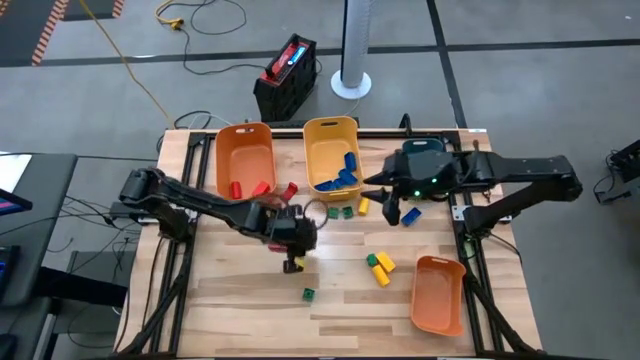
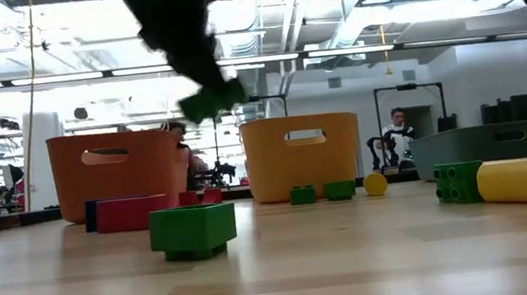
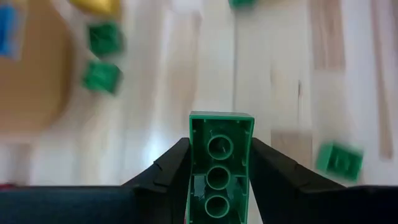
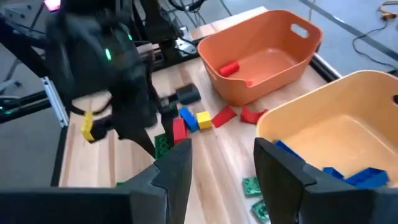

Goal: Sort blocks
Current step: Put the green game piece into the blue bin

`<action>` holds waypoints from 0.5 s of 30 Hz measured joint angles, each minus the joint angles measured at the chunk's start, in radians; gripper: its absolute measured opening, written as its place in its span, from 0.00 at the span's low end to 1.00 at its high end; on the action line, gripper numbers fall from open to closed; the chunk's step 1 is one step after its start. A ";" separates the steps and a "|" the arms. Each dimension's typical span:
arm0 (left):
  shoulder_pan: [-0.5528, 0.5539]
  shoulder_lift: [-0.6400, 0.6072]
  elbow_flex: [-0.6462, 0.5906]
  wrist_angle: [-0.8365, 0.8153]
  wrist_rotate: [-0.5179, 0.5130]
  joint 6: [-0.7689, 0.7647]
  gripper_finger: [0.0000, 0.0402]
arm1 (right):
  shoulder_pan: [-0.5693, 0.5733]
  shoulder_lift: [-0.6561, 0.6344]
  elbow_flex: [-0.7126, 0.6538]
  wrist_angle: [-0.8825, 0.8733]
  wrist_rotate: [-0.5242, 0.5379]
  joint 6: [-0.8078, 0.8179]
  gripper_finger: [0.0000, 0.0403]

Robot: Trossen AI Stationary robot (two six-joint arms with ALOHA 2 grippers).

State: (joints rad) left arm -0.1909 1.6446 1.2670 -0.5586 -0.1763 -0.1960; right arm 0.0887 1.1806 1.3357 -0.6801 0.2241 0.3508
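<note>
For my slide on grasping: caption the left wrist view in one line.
Left end effector grips a green brick, underside up, above the wooden table with loose green bricks.

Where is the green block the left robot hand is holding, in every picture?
High view: hidden under the left gripper, mid-table.
Low view: green block held up in the air, above the table.
Left wrist view: centre bottom, clamped between the fingers.
Right wrist view: cannot tell.
Shared landmark: yellow bin.
</note>
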 joint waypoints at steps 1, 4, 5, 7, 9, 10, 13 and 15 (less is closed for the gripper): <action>0.009 -0.014 0.006 0.016 -0.003 -0.008 0.33 | 0.000 -0.008 0.000 -0.011 0.008 0.000 0.45; 0.036 -0.049 0.012 0.101 -0.004 -0.034 0.33 | 0.000 -0.037 0.000 -0.034 0.018 0.000 0.45; 0.044 -0.060 0.013 0.130 -0.004 -0.043 0.33 | 0.000 -0.045 0.000 -0.034 0.018 0.000 0.45; 0.060 -0.073 0.013 0.187 -0.004 -0.065 0.33 | 0.001 -0.059 0.000 -0.034 0.019 -0.008 0.45; 0.073 -0.077 0.013 0.240 -0.003 -0.086 0.33 | 0.005 -0.064 0.000 -0.035 0.019 -0.011 0.45; 0.078 -0.077 0.013 0.267 -0.001 -0.093 0.33 | 0.007 -0.064 0.000 -0.035 0.020 -0.011 0.45; 0.087 -0.077 0.013 0.340 0.005 -0.102 0.33 | 0.010 -0.064 0.000 -0.034 0.019 -0.001 0.46; 0.092 -0.077 0.013 0.402 0.008 -0.102 0.33 | 0.010 -0.064 0.000 -0.034 0.019 0.006 0.47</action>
State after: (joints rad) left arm -0.0987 1.5681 1.2797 -0.1563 -0.1679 -0.2977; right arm 0.0986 1.1164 1.3361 -0.7143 0.2436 0.3571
